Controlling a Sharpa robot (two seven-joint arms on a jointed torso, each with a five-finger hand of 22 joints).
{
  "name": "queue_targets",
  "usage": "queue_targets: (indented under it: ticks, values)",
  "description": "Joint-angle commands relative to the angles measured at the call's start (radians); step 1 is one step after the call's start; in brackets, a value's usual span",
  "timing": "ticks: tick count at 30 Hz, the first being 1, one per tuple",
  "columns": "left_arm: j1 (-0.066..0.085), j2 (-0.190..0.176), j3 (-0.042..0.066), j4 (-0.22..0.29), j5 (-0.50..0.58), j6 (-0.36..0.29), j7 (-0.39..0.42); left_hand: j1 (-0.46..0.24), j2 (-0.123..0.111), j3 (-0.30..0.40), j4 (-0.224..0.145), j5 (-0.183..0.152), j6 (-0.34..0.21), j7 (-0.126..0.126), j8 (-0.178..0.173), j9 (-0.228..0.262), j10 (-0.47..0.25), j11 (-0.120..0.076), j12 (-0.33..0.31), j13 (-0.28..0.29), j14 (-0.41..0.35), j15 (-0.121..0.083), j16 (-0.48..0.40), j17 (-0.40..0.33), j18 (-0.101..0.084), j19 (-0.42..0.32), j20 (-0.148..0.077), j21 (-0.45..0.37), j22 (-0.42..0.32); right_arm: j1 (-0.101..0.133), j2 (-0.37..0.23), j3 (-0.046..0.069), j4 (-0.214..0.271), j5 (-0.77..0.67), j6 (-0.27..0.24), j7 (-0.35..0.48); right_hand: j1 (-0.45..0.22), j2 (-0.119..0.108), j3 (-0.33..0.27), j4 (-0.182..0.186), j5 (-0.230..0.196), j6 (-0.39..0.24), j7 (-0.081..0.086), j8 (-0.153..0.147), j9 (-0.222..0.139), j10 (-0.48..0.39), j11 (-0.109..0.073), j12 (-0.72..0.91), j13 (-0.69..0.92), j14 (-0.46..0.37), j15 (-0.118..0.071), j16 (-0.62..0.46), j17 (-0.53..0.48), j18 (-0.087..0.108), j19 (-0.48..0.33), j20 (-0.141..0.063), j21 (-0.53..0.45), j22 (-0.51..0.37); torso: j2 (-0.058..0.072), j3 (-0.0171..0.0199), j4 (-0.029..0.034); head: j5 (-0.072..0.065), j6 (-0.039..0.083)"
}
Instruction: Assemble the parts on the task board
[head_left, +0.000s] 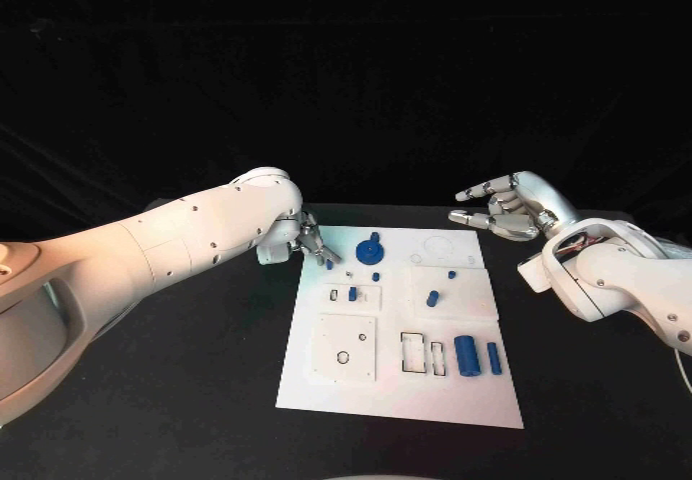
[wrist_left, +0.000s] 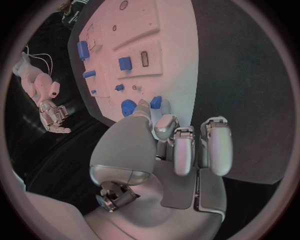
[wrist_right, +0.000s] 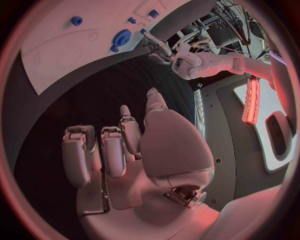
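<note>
Right hand (wrist_right: 134, 150) rising from the rim of the circle, palm toward the black table (wrist_right: 94, 100), fingers (wrist_right: 112, 150) loosely curled and apart, holding nothing. Beyond the fingertips, white task board (wrist_right: 56, 60) curving across the far side, carrying a blue gear-like disc (wrist_right: 121, 37), a small round blue part (wrist_right: 76, 21) and two smaller blue pieces (wrist_right: 132, 20) near the board's far edge. Left hand (wrist_right: 156, 46) reaching in at the board's edge just beside the blue disc, fingertips pointing toward it; contact with the disc not discernible. Left arm (wrist_right: 206, 62) extending away behind that hand.
</note>
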Motion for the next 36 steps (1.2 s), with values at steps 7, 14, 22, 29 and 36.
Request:
queue_targets:
  ticks: [7, 14, 22, 29, 36]
  values:
    - [-0.001, 0.007, 0.000, -0.002, -0.001, -0.029, -0.008, 0.000, 0.011, 0.003, -0.005, -0.002, 0.000, -0.008, 0.005, 0.003, 0.001, -0.004, 0.004, 0.000, 0.107, -0.007, 0.003, 0.263, -0.001, 0.045, -0.010, 0.000, 0.097, -0.001, 0.004, 0.000, -0.001, -0.003, 0.013, 0.006, -0.008, 0.000, -0.006, 0.002, -0.005, 0.001, -0.003, 0.003, 0.001, -0.002, -0.003, 0.000, 0.010, 0.085, 0.004, -0.003, 0.165, 0.009, 0.051, 0.005, -0.006, 0.174, 0.001, 0.0000, 0.0004, 0.000, -0.002]
    - [-0.001, 0.010, 0.000, -0.008, -0.001, -0.029, -0.008, 0.003, 0.013, 0.004, -0.006, -0.002, 0.000, -0.008, 0.006, 0.004, 0.002, -0.004, 0.004, 0.000, 0.107, -0.007, 0.003, 0.263, -0.002, 0.045, -0.010, 0.000, 0.097, -0.001, 0.006, 0.000, -0.002, -0.003, 0.015, 0.006, -0.008, 0.000, -0.006, 0.002, -0.005, 0.001, -0.003, 0.003, 0.001, -0.002, -0.003, 0.000, 0.010, 0.085, 0.004, -0.003, 0.165, 0.009, 0.051, 0.005, -0.006, 0.174, 0.000, 0.0000, 0.0006, 0.000, -0.002]
    - [-0.001, 0.015, 0.000, -0.014, -0.001, -0.018, -0.009, 0.009, 0.016, 0.005, -0.009, -0.002, -0.001, -0.009, 0.009, 0.007, 0.002, -0.004, 0.004, 0.000, 0.107, -0.007, 0.003, 0.263, -0.002, 0.045, -0.010, 0.001, 0.098, -0.001, 0.007, 0.000, -0.002, -0.003, 0.016, 0.006, -0.008, 0.000, -0.006, 0.002, -0.005, 0.001, -0.003, 0.003, 0.001, -0.002, -0.003, 0.000, 0.010, 0.085, 0.004, -0.003, 0.165, 0.009, 0.051, 0.005, -0.006, 0.174, 0.000, -0.0002, 0.0007, 0.000, -0.002]
    - [-0.001, 0.019, 0.000, -0.017, -0.001, -0.002, -0.010, 0.014, 0.018, 0.006, -0.012, -0.002, -0.001, -0.009, 0.011, 0.010, 0.002, -0.005, 0.004, 0.000, 0.107, -0.008, 0.003, 0.263, -0.002, 0.045, -0.011, 0.001, 0.099, -0.001, 0.007, 0.000, -0.002, -0.003, 0.017, 0.006, -0.007, 0.002, -0.006, 0.001, -0.005, 0.002, -0.003, 0.003, 0.001, -0.002, -0.003, 0.001, 0.010, 0.085, 0.004, -0.002, 0.165, 0.009, 0.051, 0.005, -0.006, 0.175, 0.000, -0.0003, 0.0000, 0.000, -0.004]
    - [-0.002, 0.021, 0.000, -0.018, -0.001, 0.004, -0.009, 0.041, 0.032, 0.018, -0.025, -0.001, -0.003, -0.013, 0.018, 0.017, 0.003, -0.007, 0.004, 0.000, 0.107, -0.010, 0.003, 0.263, -0.002, 0.046, -0.013, 0.001, 0.099, -0.001, 0.008, 0.000, -0.002, -0.003, 0.017, 0.007, -0.007, 0.002, -0.006, 0.001, -0.005, 0.002, -0.003, 0.003, 0.001, -0.002, -0.003, 0.001, 0.010, 0.085, 0.004, -0.002, 0.165, 0.009, 0.051, 0.005, -0.006, 0.175, 0.000, -0.0001, 0.0008, 0.000, -0.005]
